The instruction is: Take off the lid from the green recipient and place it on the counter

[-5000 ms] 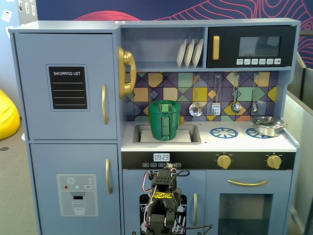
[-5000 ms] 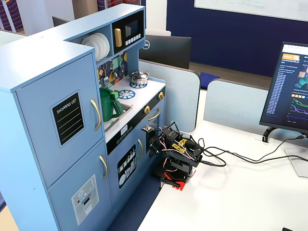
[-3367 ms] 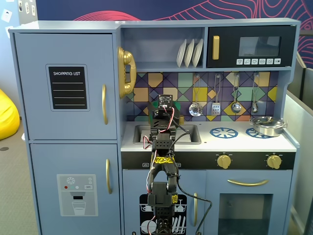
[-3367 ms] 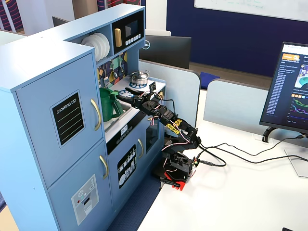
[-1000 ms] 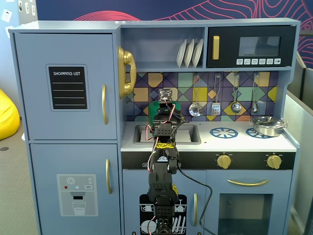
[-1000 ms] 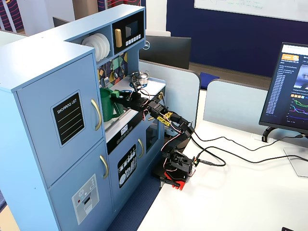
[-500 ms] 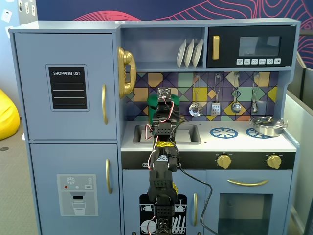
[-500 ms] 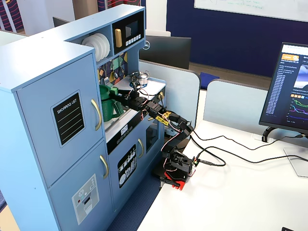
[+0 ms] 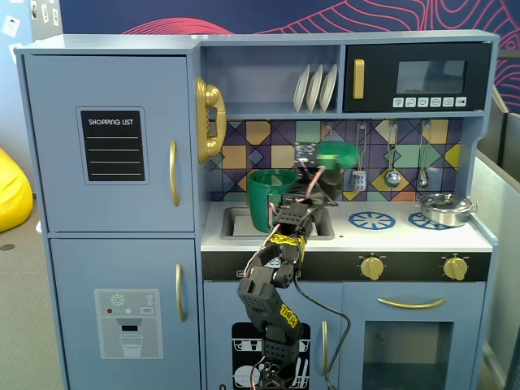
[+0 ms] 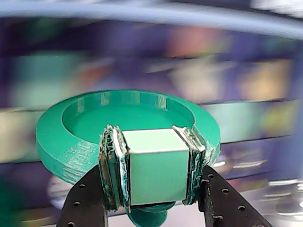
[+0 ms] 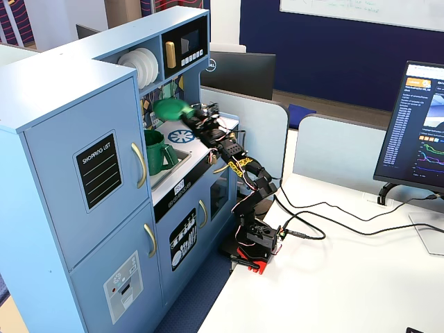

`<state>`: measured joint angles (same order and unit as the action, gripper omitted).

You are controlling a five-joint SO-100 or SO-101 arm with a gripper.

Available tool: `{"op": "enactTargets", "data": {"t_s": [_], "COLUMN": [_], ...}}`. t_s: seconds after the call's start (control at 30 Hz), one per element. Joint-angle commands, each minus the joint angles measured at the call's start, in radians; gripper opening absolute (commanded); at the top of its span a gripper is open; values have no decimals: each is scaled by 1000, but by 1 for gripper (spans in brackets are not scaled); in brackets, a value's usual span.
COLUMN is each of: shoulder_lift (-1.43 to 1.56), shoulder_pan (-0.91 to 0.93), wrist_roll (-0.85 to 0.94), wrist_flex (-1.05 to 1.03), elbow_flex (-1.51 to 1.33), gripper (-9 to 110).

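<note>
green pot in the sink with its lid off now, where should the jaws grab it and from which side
Probably the ribbed vertical strap handle on the tall dark-green plastic pot, the side facing the front of the toy kitchen. It stands upright in the sink with its mouth open, so the thin rim is a second option, pinched from above. The gripper is busy: its jaws hold the flat round bright-green lid by the knob.

The arm [image 9: 272, 284] is built of chunky black links with a yellow-and-black label band, red and white wires looping alongside, a red clamp at its base [image 11: 251, 258], and 2 black perforated fingers [image 10: 222, 203] padded in ribbed translucent tape.
</note>
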<state>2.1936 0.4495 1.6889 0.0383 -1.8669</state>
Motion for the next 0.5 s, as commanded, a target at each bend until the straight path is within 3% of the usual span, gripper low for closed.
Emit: {"op": "enactTargets", "data": {"t_s": [0.0,0.13,0.47], "shoulder_lift": [11,-29,-69], "shoulder_pan": [112,138,153], "wrist_roll": [11,34,51], "wrist_flex": [178,385,443], "elbow_flex": [-95,-282,-462], "gripper": [0,0,0]}}
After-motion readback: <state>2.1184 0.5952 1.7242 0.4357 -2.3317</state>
